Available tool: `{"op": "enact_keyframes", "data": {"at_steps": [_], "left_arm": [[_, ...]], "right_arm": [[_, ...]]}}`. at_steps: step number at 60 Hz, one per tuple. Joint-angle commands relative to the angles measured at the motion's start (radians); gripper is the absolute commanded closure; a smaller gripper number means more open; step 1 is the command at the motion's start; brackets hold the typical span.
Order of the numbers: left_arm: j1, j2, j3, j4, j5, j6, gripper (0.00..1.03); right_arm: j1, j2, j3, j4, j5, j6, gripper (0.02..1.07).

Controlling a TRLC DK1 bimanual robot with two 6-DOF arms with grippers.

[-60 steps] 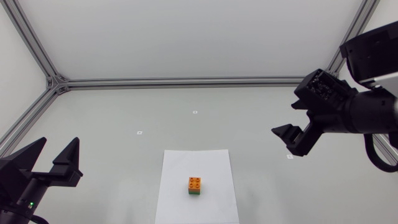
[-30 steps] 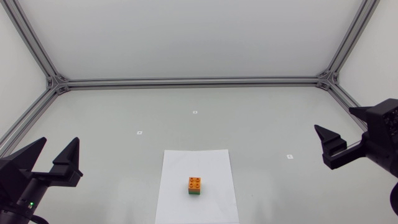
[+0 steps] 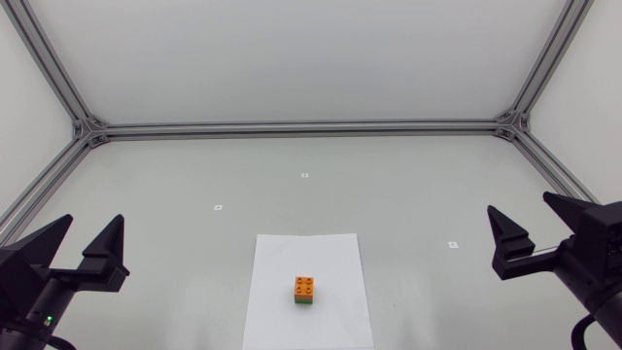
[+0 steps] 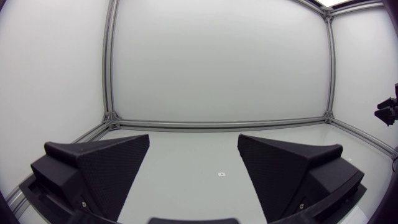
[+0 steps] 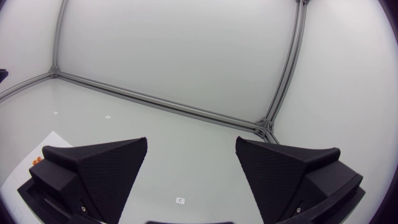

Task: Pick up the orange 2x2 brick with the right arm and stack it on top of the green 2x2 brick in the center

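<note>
Pale grey bench [image 3: 194, 185] fills the head view, edged on its far side by an aluminium frame [image 3: 301, 126]. A white paper sheet [image 3: 282, 272] lies at the near middle, likely as a mark for the stacking spot. On it the orange brick [image 3: 305, 286] sits squarely on top of the green brick [image 3: 305, 300], studs up and edges lined up, so the stack looks finished. The left tool [image 3: 93, 222] is parked at the near left and the right tool [image 3: 520, 204] at the near right. Both are spread wide, hold nothing, and sit well apart from the bricks. That fits arms kept out of the way so the stack is not knocked.

From the left wrist, the left tool [image 4: 193, 140] shows two broad fingers wide apart with only bare bench between them. A small marker [image 4: 221, 174] lies ahead. The right tool [image 4: 388, 112] shows as a dark tip at the far right. Neither brick appears here, because this camera looks across the bench, not down at the sheet.

From the right wrist, the right tool [image 5: 189, 142] is equally wide and empty. Beside its left finger a corner of the paper sheet [image 5: 37, 144] shows, with a sliver of the orange brick [image 5: 35, 161] on it. The green brick is hidden.
</note>
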Motion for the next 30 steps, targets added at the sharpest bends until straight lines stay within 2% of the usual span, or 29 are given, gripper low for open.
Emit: {"op": "enact_keyframes", "data": {"at_steps": [1, 21, 30], "left_arm": [[-0.001, -0.004, -0.041, -0.011, 0.003, 0.006, 0.04], [-0.001, -0.004, -0.041, -0.011, 0.003, 0.006, 0.04], [-0.001, -0.004, -0.041, -0.011, 0.003, 0.006, 0.04]], "right_arm": [[-0.01, -0.045, -0.058, 0.04, 0.004, 0.069, 0.06], [-0.019, -0.212, -0.225, 0.164, 0.011, 0.227, 0.06], [-0.019, -0.217, -0.231, 0.168, 0.011, 0.232, 0.06]]}}
